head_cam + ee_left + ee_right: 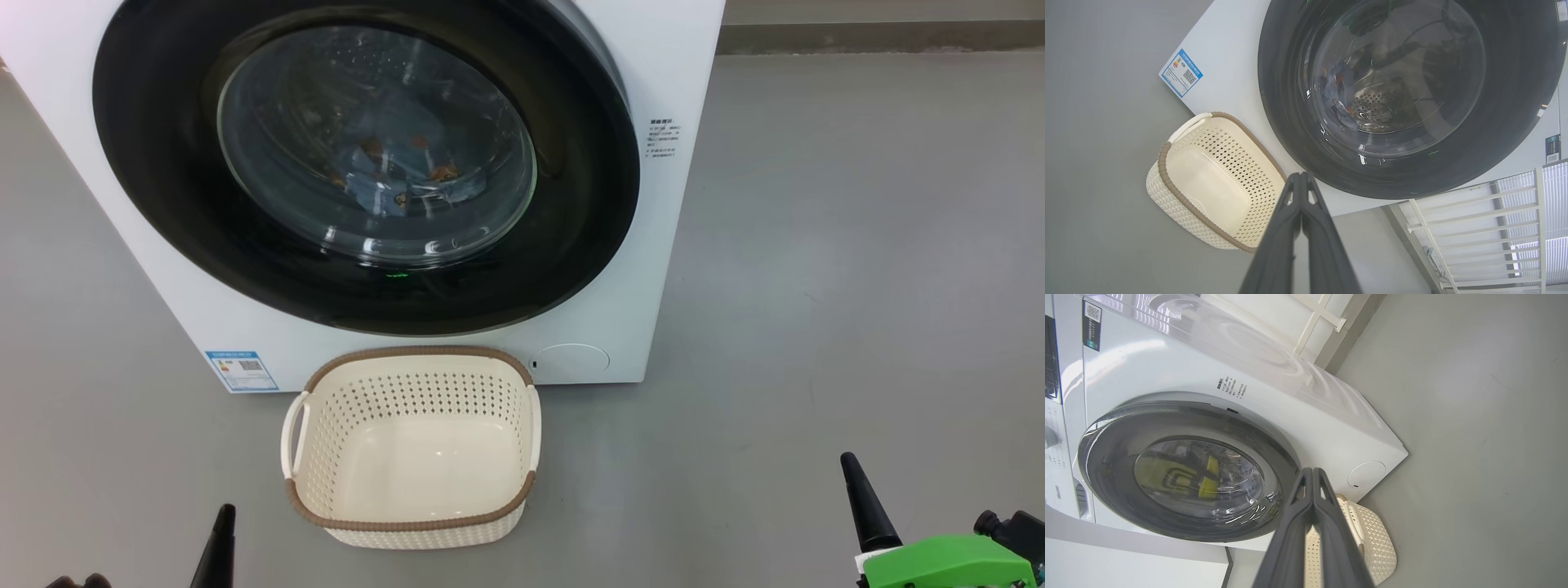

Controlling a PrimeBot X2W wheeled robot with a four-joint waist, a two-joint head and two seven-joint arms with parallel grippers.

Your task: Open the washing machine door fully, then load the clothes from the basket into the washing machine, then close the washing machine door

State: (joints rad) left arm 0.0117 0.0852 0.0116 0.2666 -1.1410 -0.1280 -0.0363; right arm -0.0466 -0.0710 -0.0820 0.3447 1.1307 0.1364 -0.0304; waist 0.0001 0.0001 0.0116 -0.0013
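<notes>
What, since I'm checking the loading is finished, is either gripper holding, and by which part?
Nothing: the left gripper and right gripper are both shut empty, clear of the basket.

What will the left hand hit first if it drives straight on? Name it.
The left hand likely meets the washing machine door at its lower black rim, beside the basket; depth unclear.

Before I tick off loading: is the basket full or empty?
Empty. The basket shows a bare cream floor; the blue printed clothes lie behind the glass of the washing machine door.
</notes>
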